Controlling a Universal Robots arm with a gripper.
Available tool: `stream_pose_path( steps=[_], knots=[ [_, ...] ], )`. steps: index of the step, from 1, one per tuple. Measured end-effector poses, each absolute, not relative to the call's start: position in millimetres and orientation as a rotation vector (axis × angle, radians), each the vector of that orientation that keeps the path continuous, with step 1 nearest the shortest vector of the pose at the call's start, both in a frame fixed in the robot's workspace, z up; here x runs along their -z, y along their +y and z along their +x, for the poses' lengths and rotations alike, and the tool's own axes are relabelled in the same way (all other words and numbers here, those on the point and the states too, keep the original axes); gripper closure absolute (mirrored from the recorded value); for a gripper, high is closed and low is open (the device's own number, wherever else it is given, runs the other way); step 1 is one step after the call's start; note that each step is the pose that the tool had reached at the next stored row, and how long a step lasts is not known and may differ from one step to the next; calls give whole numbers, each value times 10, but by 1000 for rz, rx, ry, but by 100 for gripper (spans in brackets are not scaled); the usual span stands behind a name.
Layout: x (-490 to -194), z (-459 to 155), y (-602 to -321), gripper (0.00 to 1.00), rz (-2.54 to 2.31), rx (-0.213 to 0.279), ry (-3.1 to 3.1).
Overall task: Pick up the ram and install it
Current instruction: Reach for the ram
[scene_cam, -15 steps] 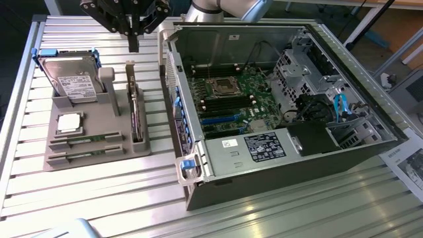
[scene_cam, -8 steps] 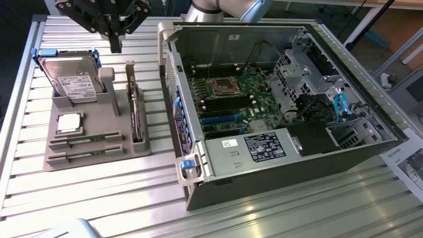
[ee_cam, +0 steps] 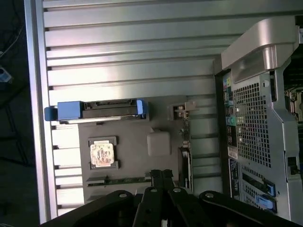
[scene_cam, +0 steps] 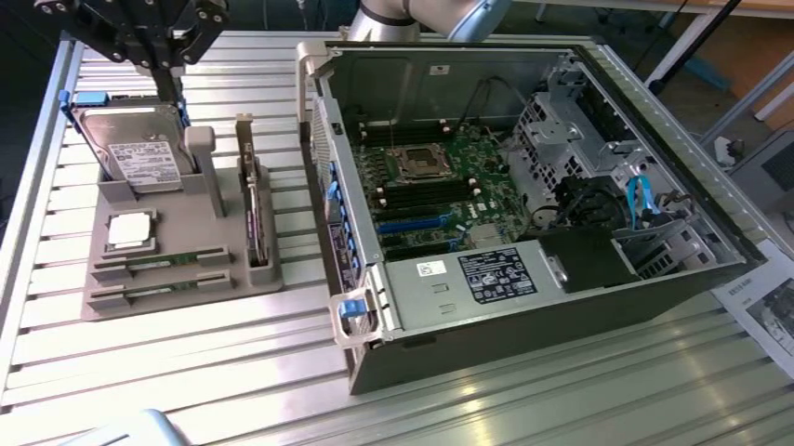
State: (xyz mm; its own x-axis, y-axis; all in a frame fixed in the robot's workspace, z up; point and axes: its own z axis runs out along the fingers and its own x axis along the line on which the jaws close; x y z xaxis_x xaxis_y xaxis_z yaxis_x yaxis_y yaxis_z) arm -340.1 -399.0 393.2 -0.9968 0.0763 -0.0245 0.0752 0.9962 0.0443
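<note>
- Gripper [scene_cam: 170,63] [ee_cam: 161,174]: black, linked metal fingers, seen pressed fully together with nothing gripped; held above the holder's hard-drive end, well apart from the ram.
- Ram [scene_cam: 162,261] [ee_cam: 124,180]: long, narrow, thin green board, seated on edge in a slot at the holder's end opposite the hard drive. The long axis is laid crosswise to the holder's length, parallel to the hard drive's face, with one thin edge turned upward. No contact with the gripper is seen.
- Second stick [scene_cam: 159,292]: same shape, set in the next slot, parallel to the ram and just beside it, at the holder's outermost edge.
- Holder [scene_cam: 174,276] [ee_cam: 132,137]: matte grey moulded block with slots, posts and recesses.
- Hard drive [scene_cam: 139,149] [ee_cam: 102,109]: silver metal, white label, blue plastic rails; propped tilted at the holder's far end.
- Processor chip [scene_cam: 130,229] [ee_cam: 102,153]: square, silver, laid flat in a recess between hard drive and ram.
- Expansion card [scene_cam: 255,223]: dark, stood on edge along the holder's side nearest the case.
- Computer case [scene_cam: 522,344]: dark metal, open-sided, beside the holder, with a green motherboard [scene_cam: 434,186] inside.
- Table [scene_cam: 186,362]: ribbed aluminium slats under the holder.
</note>
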Motion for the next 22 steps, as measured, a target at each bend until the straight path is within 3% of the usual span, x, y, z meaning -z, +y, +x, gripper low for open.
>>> stream_pose_path(
  steps=[22],
  knots=[
    [-3931,-3760,-4025,90,118,-68,3113]
  ],
)
